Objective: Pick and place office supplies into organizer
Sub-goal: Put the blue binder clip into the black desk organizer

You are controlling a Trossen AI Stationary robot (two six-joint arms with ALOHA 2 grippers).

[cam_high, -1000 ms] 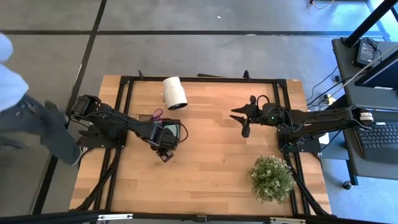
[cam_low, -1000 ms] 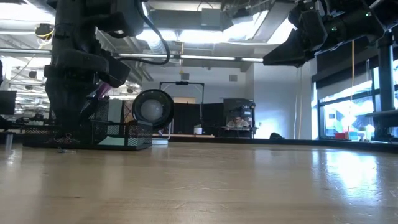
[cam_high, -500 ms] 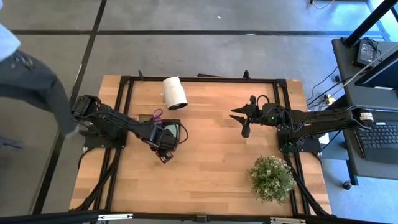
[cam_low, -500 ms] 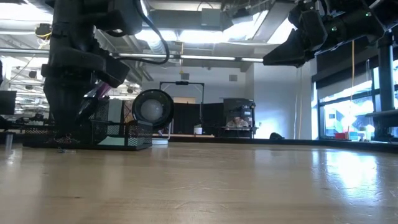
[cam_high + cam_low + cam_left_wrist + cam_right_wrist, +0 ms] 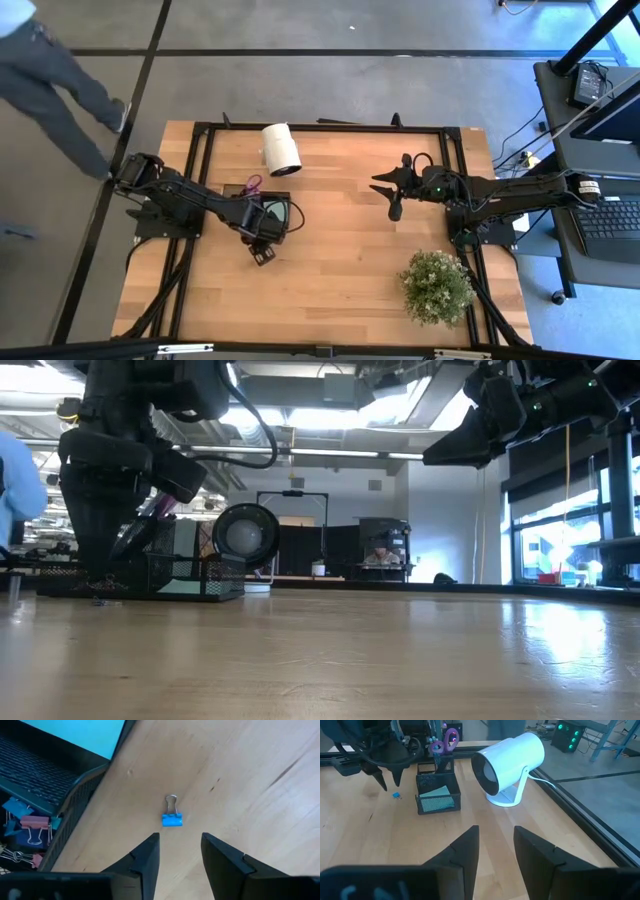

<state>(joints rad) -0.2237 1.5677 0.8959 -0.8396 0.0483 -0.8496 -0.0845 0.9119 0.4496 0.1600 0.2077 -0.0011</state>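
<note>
The black mesh organizer (image 5: 272, 210) stands left of the table's middle. It holds a light green sticky-note pad (image 5: 436, 792), purple-handled scissors (image 5: 451, 737) upright and several small clips (image 5: 29, 826). A small blue binder clip (image 5: 172, 819) lies flat on the wood next to the organizer's near wall. My left gripper (image 5: 179, 842) hovers over it, open, pointing down, with the clip just ahead of its fingertips; it also shows in the high view (image 5: 261, 252). My right gripper (image 5: 386, 195) is open and empty, held high right of the middle.
A white cylinder on a stand (image 5: 281, 149) sits at the far side, just behind the organizer. A bushy potted plant (image 5: 437, 287) stands at the near right. A person (image 5: 50, 70) walks on the floor past the table's far left corner.
My left gripper has edged a little toward the table's left and near edges, still open above the blue clip. The person beside the table's left edge has walked away toward the far side.
</note>
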